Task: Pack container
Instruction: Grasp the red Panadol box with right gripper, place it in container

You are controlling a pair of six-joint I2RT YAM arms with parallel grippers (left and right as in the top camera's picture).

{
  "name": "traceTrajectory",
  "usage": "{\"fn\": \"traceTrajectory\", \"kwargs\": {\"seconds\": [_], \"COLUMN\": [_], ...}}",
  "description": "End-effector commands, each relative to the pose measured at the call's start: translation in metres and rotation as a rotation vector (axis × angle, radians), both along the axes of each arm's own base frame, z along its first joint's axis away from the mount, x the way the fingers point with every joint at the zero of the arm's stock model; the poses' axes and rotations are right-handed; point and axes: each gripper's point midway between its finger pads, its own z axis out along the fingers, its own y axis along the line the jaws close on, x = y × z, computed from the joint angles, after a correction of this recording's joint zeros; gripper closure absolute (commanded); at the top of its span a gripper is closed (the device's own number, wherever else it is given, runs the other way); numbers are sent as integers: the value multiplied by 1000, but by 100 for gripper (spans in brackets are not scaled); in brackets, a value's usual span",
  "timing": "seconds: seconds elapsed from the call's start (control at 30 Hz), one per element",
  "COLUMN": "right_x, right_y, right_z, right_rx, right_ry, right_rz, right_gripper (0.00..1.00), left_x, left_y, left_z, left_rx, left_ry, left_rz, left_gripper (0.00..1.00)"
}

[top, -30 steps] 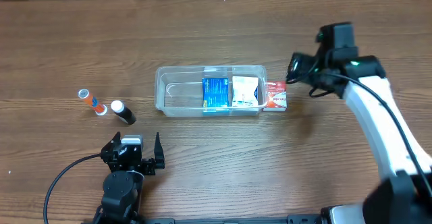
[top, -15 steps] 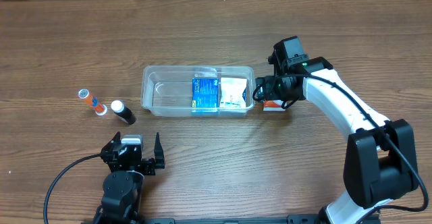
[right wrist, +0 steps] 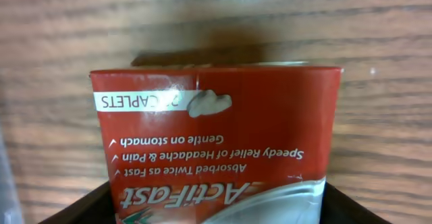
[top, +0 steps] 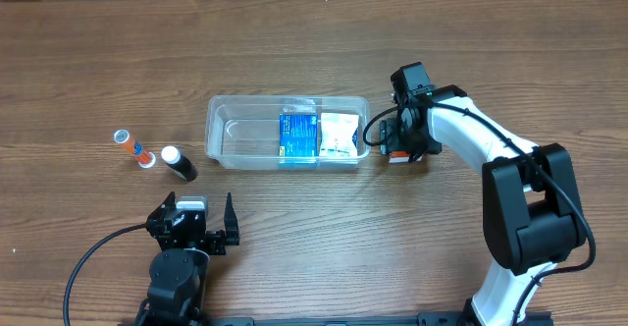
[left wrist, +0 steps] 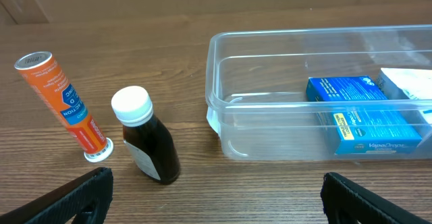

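At mid-worktop the container holds a blue box and a white packet — two items packed, by my reckoning. Left outside are the red box just beside its right end, and an orange tube and a dark bottle to its left. My right gripper straddles the red box — whether it grips, I cannot tell. The left gripper waits, jaws wide apart.
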Motion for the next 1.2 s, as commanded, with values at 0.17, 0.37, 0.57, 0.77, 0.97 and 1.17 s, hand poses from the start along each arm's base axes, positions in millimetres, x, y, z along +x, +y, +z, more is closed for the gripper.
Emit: {"fn": "traceTrajectory", "kwargs": {"seconds": [0.17, 0.37, 0.57, 0.77, 0.97, 1.17], "right_x": [3, -37, -27, -10, -9, -2], "right_y": [22, 141, 255, 287, 297, 291], "right_z": [171, 235, 151, 88, 64, 64], "right_rx": [101, 312, 391, 427, 448, 443], "right_ry": [-284, -476, -413, -371, -344, -347], "right_rz": [8, 234, 289, 244, 258, 245], "right_gripper": [38, 39, 39, 37, 31, 21], "left_x": [0, 0, 0, 0, 0, 0], "left_y": [0, 0, 0, 0, 0, 0], "left_z": [-1, -1, -1, -1, -1, -1], "left_rx": [20, 20, 20, 20, 20, 20], "left_ry": [-4, -4, -4, -4, -4, -4], "left_rz": [-2, -2, -3, -2, -3, -3], "left_gripper": [0, 0, 0, 0, 0, 0]}}
